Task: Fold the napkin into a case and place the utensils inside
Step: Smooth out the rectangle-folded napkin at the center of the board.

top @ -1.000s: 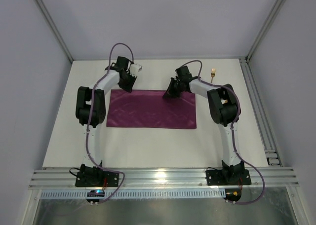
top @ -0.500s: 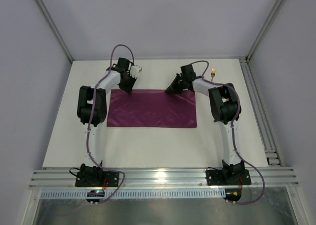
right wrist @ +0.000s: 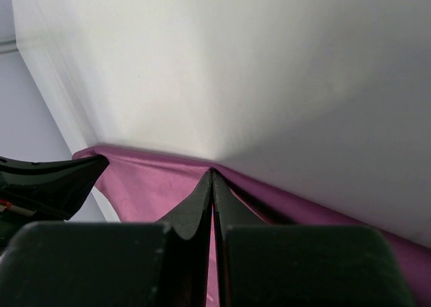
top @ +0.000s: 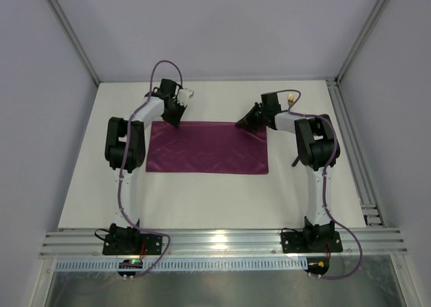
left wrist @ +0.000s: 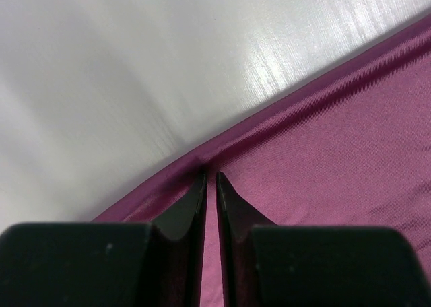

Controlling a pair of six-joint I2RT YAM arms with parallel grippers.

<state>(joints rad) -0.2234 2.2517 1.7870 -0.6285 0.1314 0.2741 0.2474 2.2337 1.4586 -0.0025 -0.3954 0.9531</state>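
The magenta-purple napkin (top: 209, 149) lies flat on the table as a wide rectangle. My left gripper (top: 174, 122) sits at the far edge near the left corner. In the left wrist view its jaws (left wrist: 209, 177) are shut on a pinch of the napkin's hem (left wrist: 323, 159). My right gripper (top: 242, 124) is at the same far edge, right of the middle. Its jaws (right wrist: 212, 172) are shut, with the napkin (right wrist: 148, 182) tented up at the tips. A gold fork tip (top: 291, 98), one of the utensils, shows behind the right arm; a dark handle end shows beside the arm.
The white table (top: 202, 199) ends at an aluminium rail (top: 222, 243) in front, where both arm bases stand. Another rail (top: 353, 152) runs along the right side. Grey walls close in the back and sides. The left gripper's dark tip (right wrist: 47, 179) shows in the right wrist view.
My right gripper has moved rightward along the napkin's far edge toward the right corner, and the right arm has swung outward. The left gripper has stayed put.
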